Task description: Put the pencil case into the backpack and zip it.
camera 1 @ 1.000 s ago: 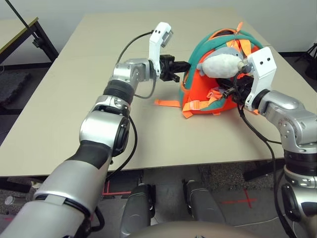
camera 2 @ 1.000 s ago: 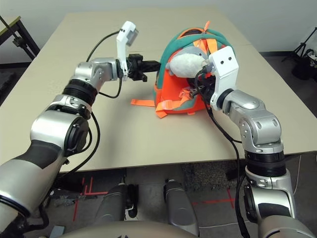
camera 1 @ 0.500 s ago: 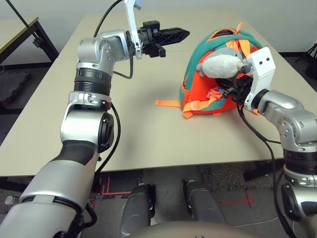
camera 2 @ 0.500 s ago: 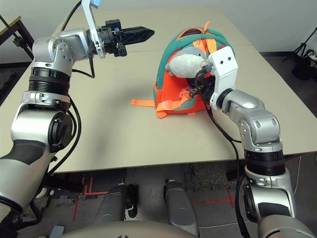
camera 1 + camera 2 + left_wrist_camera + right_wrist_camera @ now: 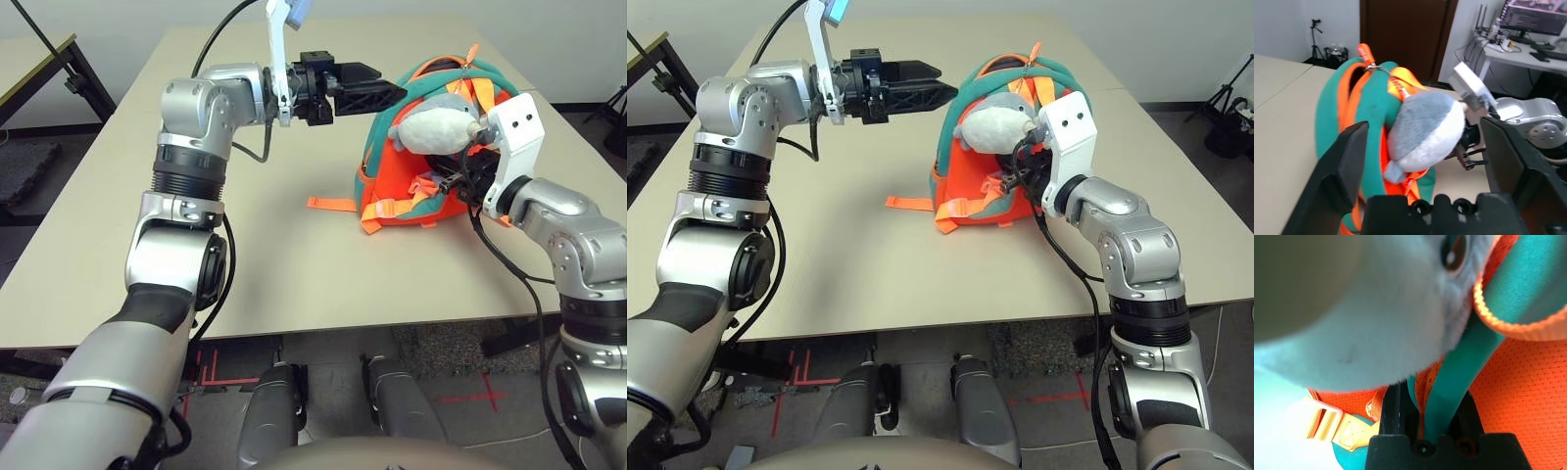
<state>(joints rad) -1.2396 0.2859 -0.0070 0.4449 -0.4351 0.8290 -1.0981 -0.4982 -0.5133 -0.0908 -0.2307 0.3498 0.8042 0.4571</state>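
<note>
The backpack [image 5: 390, 174] stands on the tabletop [image 5: 265, 279], to the right of its middle, with a dark gap between orange edges at its top. A pull tab [image 5: 472, 54] sticks up there. The grey-white plush [image 5: 437, 129] hangs against its front. Below the plush, the right gripper [image 5: 1434, 394] has its fingers closed around a teal strap [image 5: 1452, 374]. The left gripper [image 5: 392, 82], fingers spread wide and empty, points at the backpack's upper left side. A loose orange strap [image 5: 331, 204] lies out to the left.
</note>
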